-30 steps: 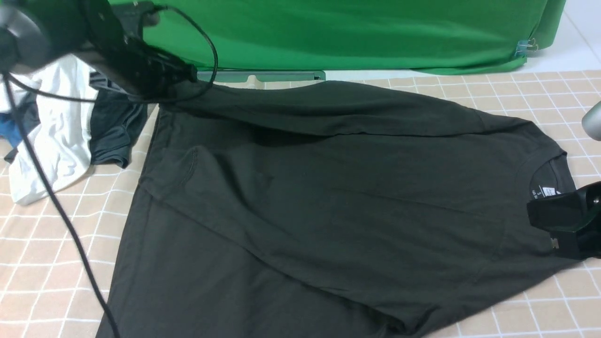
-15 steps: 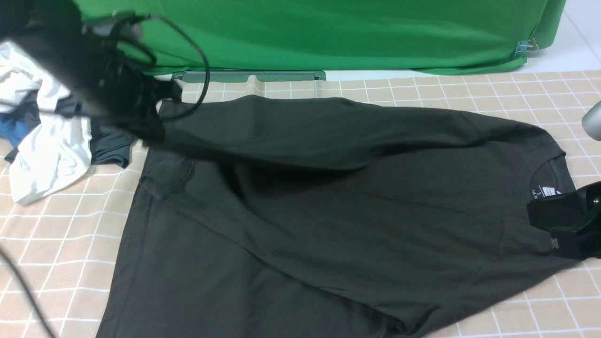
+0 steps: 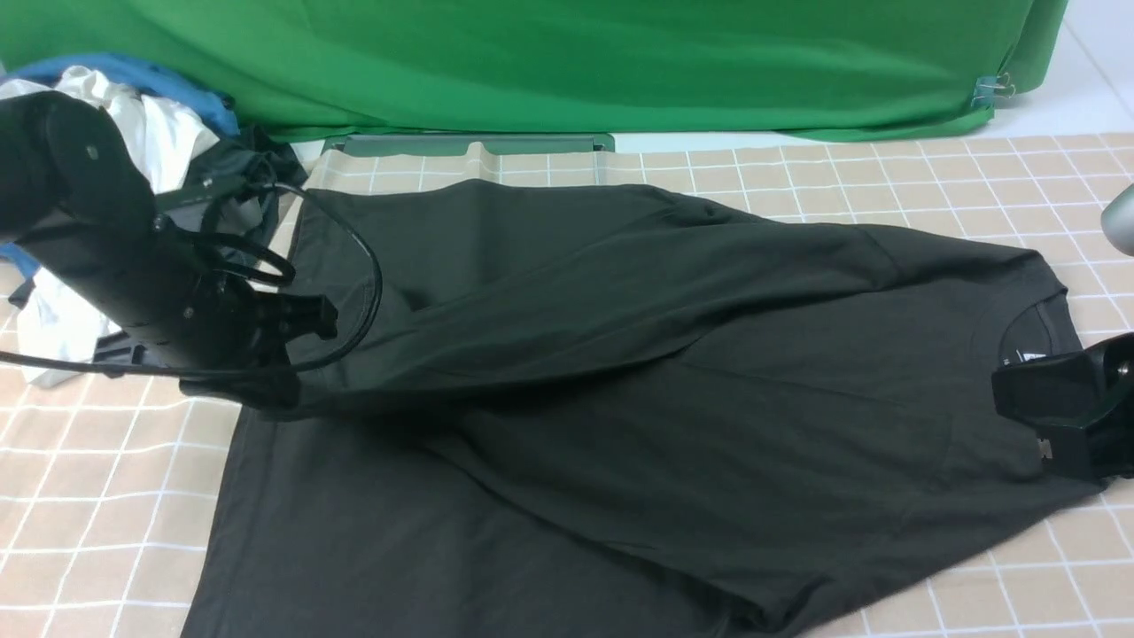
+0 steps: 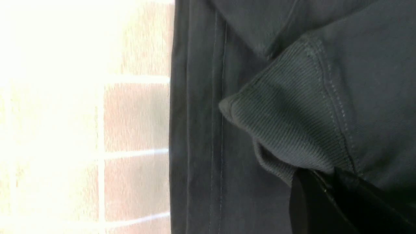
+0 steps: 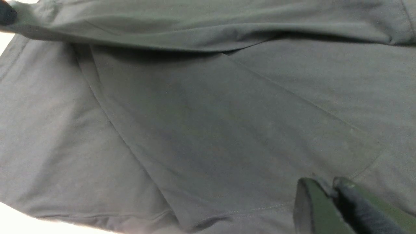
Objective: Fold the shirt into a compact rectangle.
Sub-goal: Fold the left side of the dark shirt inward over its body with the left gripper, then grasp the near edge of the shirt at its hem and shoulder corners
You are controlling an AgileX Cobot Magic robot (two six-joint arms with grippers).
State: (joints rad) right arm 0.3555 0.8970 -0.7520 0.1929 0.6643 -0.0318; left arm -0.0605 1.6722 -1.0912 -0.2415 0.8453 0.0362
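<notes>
In the front view, the black long-sleeved shirt (image 3: 797, 399) lies spread over the bench (image 3: 1019, 567), on its white-gridded, tan-checked cloth, its neck opening toward the robot's right. Inside the collar sits the white neck label (image 3: 1031, 357), mostly hidden behind the right hand (image 3: 1045, 412); only a sliver shows, and I can't read any lettering on it. A second ago more of that label was in sight, with an "S" and small print beside it. The left hand (image 3: 288, 359) has come nearer the robot, drawing a sleeve across the shirt body — its lower fold now hangs in a slack curve, where earlier it ran along the far edge. The heap of white, blue and dark garments (image 3: 164, 133) at the robot's left is partly behind the left arm, and more blue cloth shows on top of it than before. A green drape (image 3: 620, 62) hangs at the back.

In the left wrist view, the left hand is clamped on the ribbed cuff (image 4: 286, 130), its fingertips together over the fabric, above the shirt's hem.

In the right wrist view, the right hand's fingertips are close together, above the shirt.
</notes>
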